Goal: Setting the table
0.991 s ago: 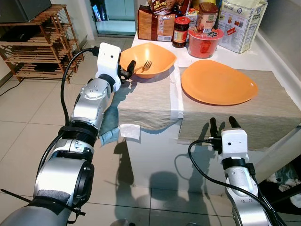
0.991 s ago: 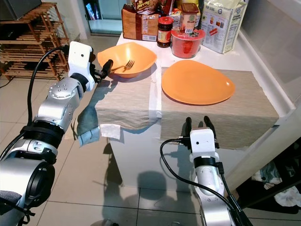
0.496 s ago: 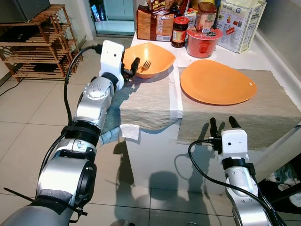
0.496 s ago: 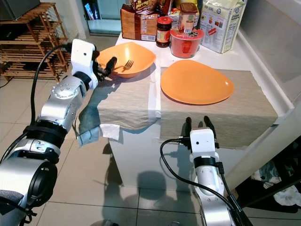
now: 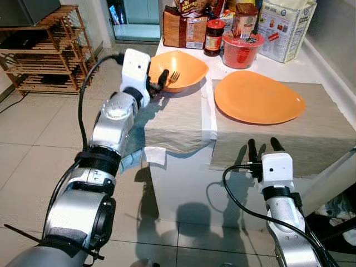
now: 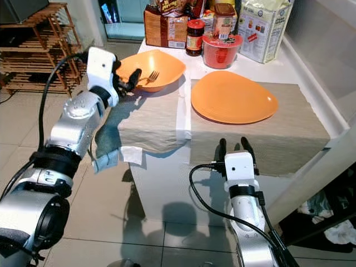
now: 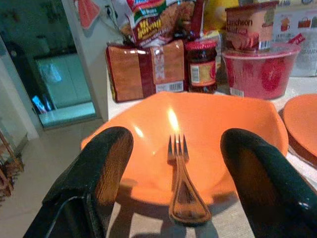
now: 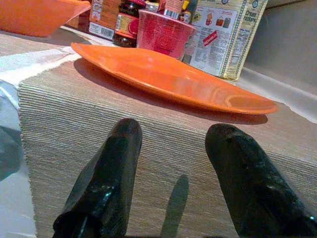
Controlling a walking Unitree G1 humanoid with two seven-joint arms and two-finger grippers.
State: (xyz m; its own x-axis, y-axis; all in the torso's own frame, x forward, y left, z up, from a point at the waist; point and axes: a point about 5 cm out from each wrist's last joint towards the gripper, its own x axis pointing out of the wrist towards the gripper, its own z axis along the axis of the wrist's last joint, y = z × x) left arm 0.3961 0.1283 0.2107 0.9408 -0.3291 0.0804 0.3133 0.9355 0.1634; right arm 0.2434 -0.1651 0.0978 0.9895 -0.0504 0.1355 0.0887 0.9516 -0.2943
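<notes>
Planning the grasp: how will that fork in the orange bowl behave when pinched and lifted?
The fork looks like glossy metal, so probably stiff but slippery between the left end effector fingers. Its handle overhangs the bowl rim, so a nudge may pivot it or slide it inward.

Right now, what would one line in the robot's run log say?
left gripper: open, at fork in orange bowl | right gripper: open, idle at placemat edge | orange plate: untouched

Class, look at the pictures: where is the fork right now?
The fork lies in the orange bowl at the table's far left, its handle over the near rim. The open left gripper faces it, and jars stand behind the bowl.
</notes>
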